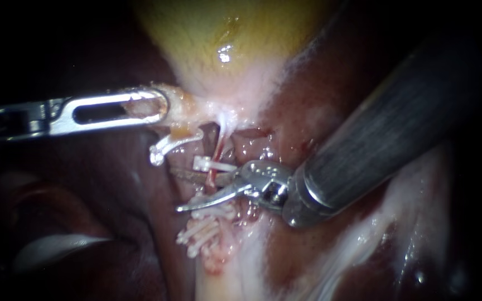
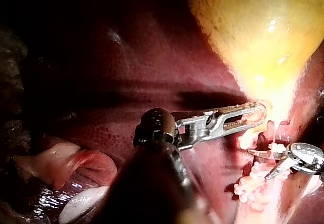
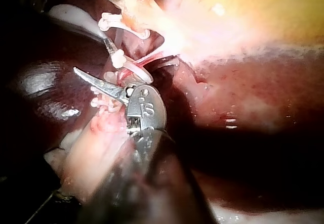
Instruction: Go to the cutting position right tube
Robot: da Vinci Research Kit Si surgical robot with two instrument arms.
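Liver (image 1: pixel 302 89) lies dark red on every side, and the yellow gallbladder (image 1: pixel 218 33) rests on it at the far middle, narrowing toward the near side into a pale neck.

My right instrument (image 1: pixel 188 189) comes in from the far right on a thick grey shaft and ends in two slim curved blades pointing left. The blades stand apart, released and holding nothing, with a bright one on the near side and a darker one on the far side.

My left instrument (image 1: pixel 160 105) reaches in level from the left. Its long slotted jaws are clenched on the left edge of the gallbladder neck, and pale tissue shows through the slot.

The right tube (image 1: pixel 217 150), a thin red strand, runs from the neck toward the near side, a little right of the left instrument's tip. It passes into the gap between the parted blades, not far from their hinge. Whether either blade touches it I cannot tell.

A cluster of clips (image 1: pixel 202 228) lies on pale tissue just near of the bright blade. A white clip (image 1: pixel 213 165) crosses the tube just far of the darker blade. Left of the tube, a hanging clip (image 1: pixel 165 147) sits on a short pale stub below the left instrument's jaws.
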